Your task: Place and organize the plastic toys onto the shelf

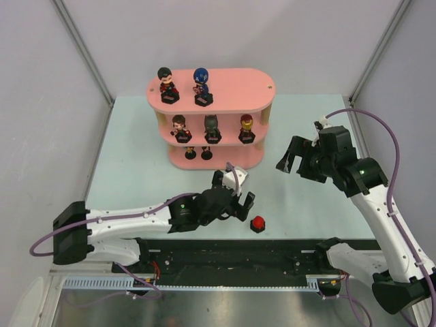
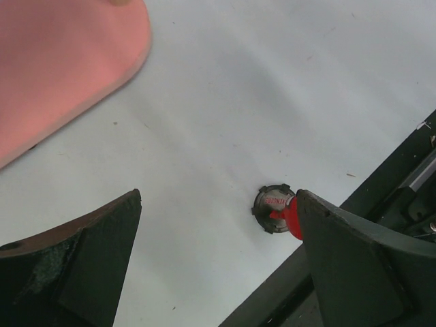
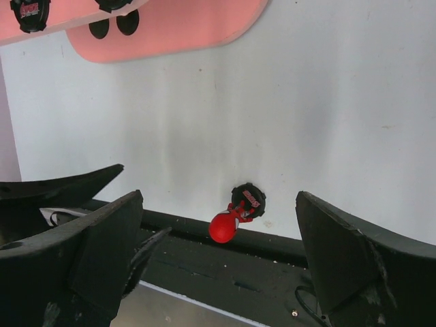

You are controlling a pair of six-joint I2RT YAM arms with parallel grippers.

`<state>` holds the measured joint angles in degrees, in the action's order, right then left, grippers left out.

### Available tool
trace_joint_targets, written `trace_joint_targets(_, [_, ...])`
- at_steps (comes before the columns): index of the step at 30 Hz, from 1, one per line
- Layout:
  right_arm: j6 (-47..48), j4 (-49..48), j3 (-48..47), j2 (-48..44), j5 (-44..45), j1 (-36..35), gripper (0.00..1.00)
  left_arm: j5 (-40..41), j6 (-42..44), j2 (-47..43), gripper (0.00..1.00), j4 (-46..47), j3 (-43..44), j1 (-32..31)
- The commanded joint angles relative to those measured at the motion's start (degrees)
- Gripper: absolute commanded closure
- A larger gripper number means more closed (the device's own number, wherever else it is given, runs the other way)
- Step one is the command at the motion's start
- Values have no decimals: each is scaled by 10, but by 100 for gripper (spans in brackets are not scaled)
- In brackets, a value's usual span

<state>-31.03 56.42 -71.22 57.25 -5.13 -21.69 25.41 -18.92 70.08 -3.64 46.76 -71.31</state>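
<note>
The pink three-tier shelf (image 1: pixel 228 87) stands at the back. A dark-haired figurine (image 1: pixel 167 84) and a blue-headed one (image 1: pixel 201 84) stand on its top tier. A dark-haired (image 1: pixel 180 127), a black (image 1: pixel 212 127) and a red-gold one (image 1: pixel 246 127) stand on the middle tier. A red-headed figurine (image 1: pixel 257 223) on a black base is at the table's front edge. My left gripper (image 1: pixel 242 192) is open and empty just left of it; in the left wrist view the figurine (image 2: pixel 272 206) is partly hidden behind the right finger. My right gripper (image 1: pixel 291 163) is open and empty, raised to the right of the shelf. It views the figurine (image 3: pixel 237 212) from above.
Two small dark bases (image 1: pixel 198 154) show on the shelf's bottom tier. The black frame rail (image 1: pixel 272 248) runs just in front of the red figurine along the table's near edge. The shelf's bottom board shows in the left wrist view (image 2: pixel 61 61) and the right wrist view (image 3: pixel 184 30).
</note>
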Motion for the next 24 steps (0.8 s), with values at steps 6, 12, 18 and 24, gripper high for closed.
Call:
trace_joint_targets(6, [30, -26, 24, -11, -49, 36, 0, -11, -52, 59, 0, 56, 41, -25])
trace_joint_targets(12, [45, -27, 30, -11, -66, 56, 0, -25, -58, 88, 0, 51, 61, -38])
trace_joint_targets(18, [53, -27, 42, -14, -80, 72, 0, -33, -68, 115, 0, 42, 62, -57])
trace_joint_targets(24, [54, -30, 48, -14, -88, 79, 0, -38, -77, 128, 0, 40, 54, -65])
